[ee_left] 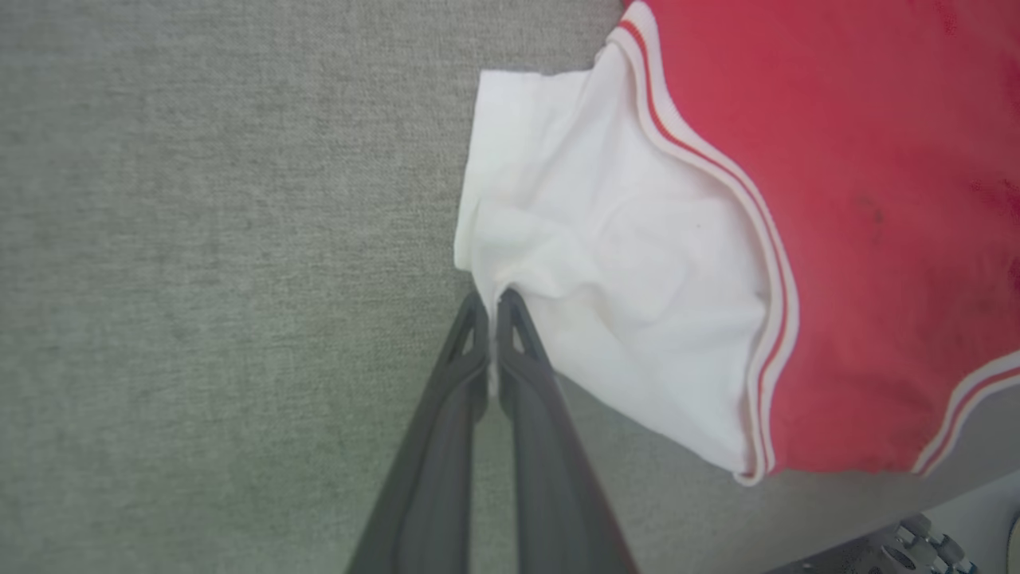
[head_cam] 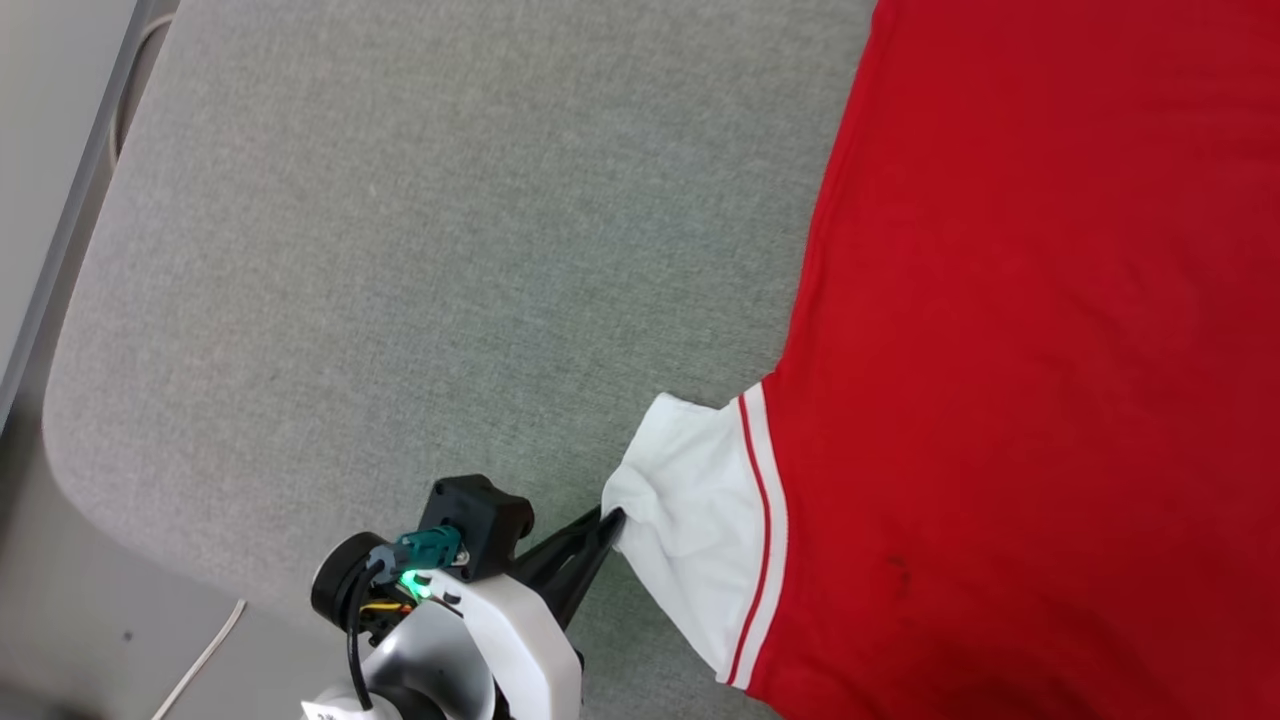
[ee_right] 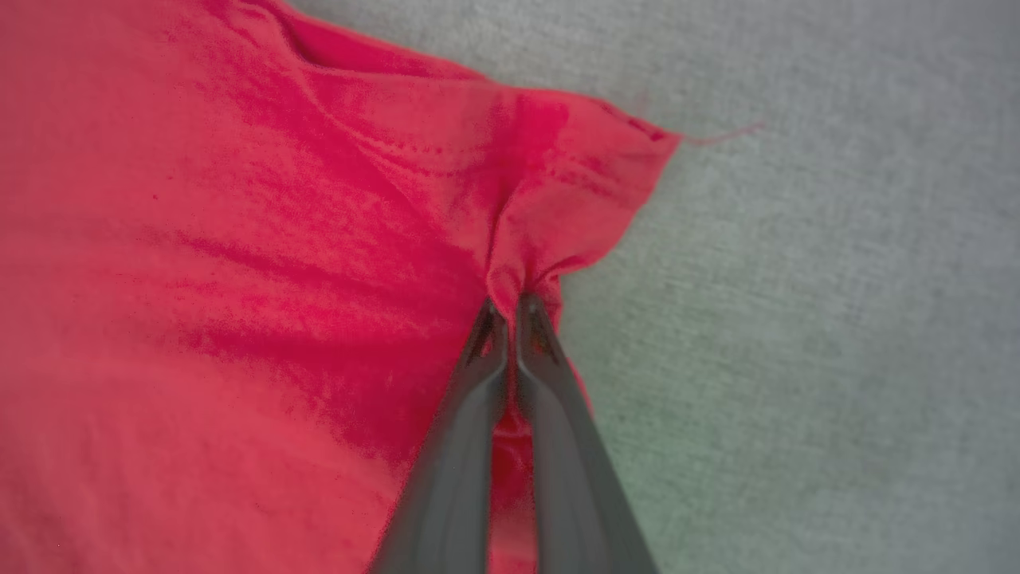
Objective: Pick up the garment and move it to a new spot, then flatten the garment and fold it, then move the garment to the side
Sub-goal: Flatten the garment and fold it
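while in left gripper (ee_left: pixel 494 300), garment (ee_left: pixel 861 199) flat

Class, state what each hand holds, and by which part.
The left hand pinches the garment by its white sleeve edge; the right hand pinches a red corner.

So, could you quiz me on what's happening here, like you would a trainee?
1. True or false: the left end effector is shut on the white sleeve of the shirt.
2. The right end effector grips: A) red cloth, B) the white sleeve, C) nothing.
3. Fill in: the shirt lies on a ___ surface.
Key: 1 true; 2 A; 3 grey.
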You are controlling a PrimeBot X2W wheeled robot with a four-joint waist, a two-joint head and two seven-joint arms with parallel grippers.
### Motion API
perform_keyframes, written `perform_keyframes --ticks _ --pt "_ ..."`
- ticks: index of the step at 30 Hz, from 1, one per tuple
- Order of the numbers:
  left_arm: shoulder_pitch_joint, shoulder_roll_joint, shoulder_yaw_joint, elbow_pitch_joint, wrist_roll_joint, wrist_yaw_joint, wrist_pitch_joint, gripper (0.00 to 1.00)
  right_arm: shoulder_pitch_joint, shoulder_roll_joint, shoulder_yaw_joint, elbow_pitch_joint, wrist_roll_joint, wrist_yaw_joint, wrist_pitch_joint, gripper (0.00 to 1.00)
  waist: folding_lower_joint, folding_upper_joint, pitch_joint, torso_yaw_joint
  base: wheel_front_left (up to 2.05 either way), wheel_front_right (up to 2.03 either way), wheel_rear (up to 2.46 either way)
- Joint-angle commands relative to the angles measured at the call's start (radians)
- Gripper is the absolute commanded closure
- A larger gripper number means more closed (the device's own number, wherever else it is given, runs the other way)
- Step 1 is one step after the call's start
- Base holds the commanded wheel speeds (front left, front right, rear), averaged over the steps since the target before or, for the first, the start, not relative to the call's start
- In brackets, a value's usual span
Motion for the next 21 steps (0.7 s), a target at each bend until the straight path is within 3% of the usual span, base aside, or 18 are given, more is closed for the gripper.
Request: perform_keyframes --ticks 1,21 --pt "-0.013 0.003 0.004 0.003 -0.003 0.001 -0.002 1.0 0.051 0.0 0.01 0.025 0.004 -0.001 0.009 1.0 0.0 0.0 -0.028 -0.025 0.0 0.0 0.0" --pt "0.089 0.044 0.043 0.107 -0.057 0.039 0.013 1.0 0.497 0.015 0.158 -0.07 0.265 -0.001 -0.156 1.0 0.0 0.0 -0.372 -0.236 0.0 0.0 0.0"
